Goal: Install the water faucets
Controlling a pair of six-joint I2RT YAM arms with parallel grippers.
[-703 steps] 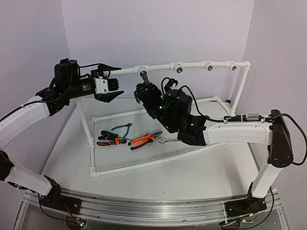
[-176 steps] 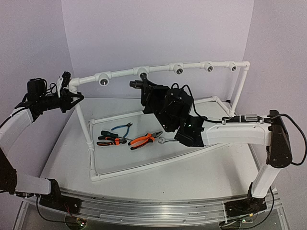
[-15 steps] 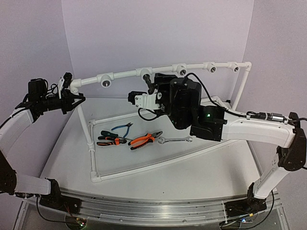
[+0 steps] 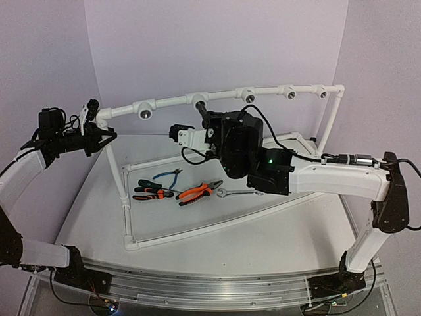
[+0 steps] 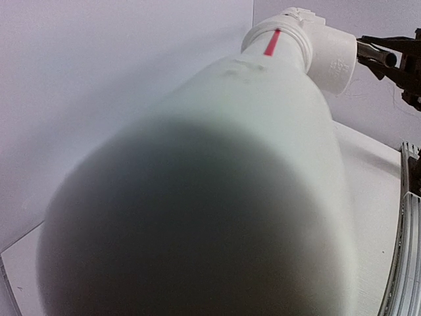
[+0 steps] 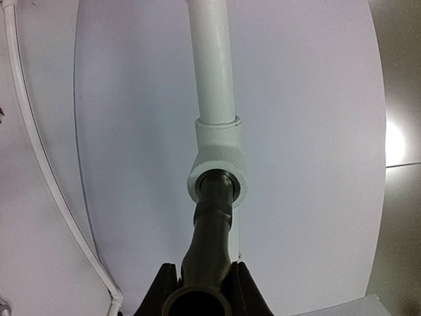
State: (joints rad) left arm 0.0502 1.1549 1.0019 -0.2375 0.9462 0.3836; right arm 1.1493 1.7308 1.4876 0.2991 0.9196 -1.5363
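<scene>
Dark grey tap [image 6: 212, 230] stands with its end in the white pipe fitting [image 6: 218, 161], clamped between the fingers [image 6: 164, 289] of the right gripper [image 6: 204, 293]. At the left corner of the frame [image 4: 197, 226] the left gripper [image 4: 105, 137] sits against the pipe [image 5: 263, 131]; its fingers are closed on it.

Left gripper [image 4: 103, 137], right gripper [image 6: 200, 284], both aloft

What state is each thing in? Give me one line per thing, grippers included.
water faucet: end inside the second tee socket from the left, depth unclear.
right gripper: shut on the faucet.
left gripper: shut on the pipe frame's left corner.
pipe frame: upright, other four sockets without faucets.
orange-handled pliers: lying flat.
black-handled pliers: lying flat.
blue-handled cutters: lying flat.
open-end wrench: lying flat.
</scene>
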